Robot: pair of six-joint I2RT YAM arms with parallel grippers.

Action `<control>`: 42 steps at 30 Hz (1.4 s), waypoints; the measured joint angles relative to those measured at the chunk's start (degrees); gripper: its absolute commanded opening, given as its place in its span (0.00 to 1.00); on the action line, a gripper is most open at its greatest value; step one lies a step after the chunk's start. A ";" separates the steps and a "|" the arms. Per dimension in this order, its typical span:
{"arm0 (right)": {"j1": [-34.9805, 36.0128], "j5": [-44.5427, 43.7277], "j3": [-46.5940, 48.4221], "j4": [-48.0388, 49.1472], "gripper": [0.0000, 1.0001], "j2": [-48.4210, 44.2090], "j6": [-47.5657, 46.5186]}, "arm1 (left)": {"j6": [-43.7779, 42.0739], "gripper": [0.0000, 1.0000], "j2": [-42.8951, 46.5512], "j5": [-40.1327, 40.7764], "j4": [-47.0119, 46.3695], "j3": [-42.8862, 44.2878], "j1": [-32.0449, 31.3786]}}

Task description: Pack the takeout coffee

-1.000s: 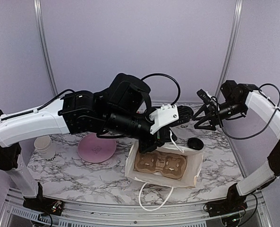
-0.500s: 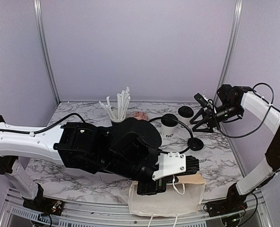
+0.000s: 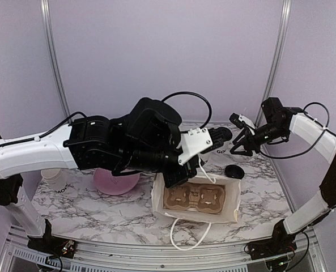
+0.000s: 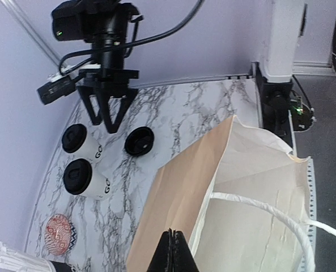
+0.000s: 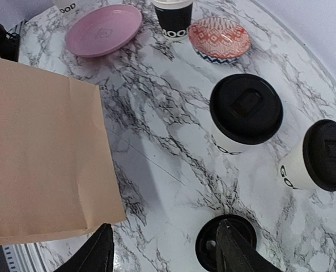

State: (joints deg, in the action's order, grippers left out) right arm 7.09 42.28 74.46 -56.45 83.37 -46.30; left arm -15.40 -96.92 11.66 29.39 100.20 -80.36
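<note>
Two lidded cups stand just ahead of the right gripper point(image 5: 165, 256), whose jaws hang apart over the bare marble table point(image 5: 156, 141): the takeout coffee point(image 5: 246, 113) nearest, a second lidded cup point(image 5: 320, 156) just beside it. A loose black lid point(image 5: 224, 243) lies at one fingertip. The paper bag point(image 5: 43, 153) walls off the other side, leaving an open strip between. Farther ahead sit a patterned bowl point(image 5: 220, 37) and a pink plate point(image 5: 103, 29). The left gripper point(image 4: 170, 252) is pinched together on the bag's rim.
</note>
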 measured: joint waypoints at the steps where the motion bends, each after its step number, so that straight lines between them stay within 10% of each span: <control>1: 0.00 -1.95 0.00 1.53 0.65 0.00 1.29 | 0.26 0.00 0.00 -0.20 0.74 0.90 1.88; 8: -0.02 -10.32 3.93 7.96 0.66 3.54 7.41 | 4.52 0.01 -0.87 -6.45 5.92 5.97 14.69; 24: 7.10 -11.61 14.58 10.51 0.99 20.61 10.36 | 8.59 0.71 -5.90 -11.63 9.57 10.54 23.65; 42: 12.24 -16.61 22.62 11.47 0.85 30.58 12.90 | 6.91 0.77 11.28 -7.50 10.80 -10.43 23.56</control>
State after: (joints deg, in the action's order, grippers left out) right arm 19.33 25.67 97.08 -44.97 113.95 -33.41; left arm -8.49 -85.65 4.16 40.18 89.78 -56.80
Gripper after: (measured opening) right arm 0.905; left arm 0.770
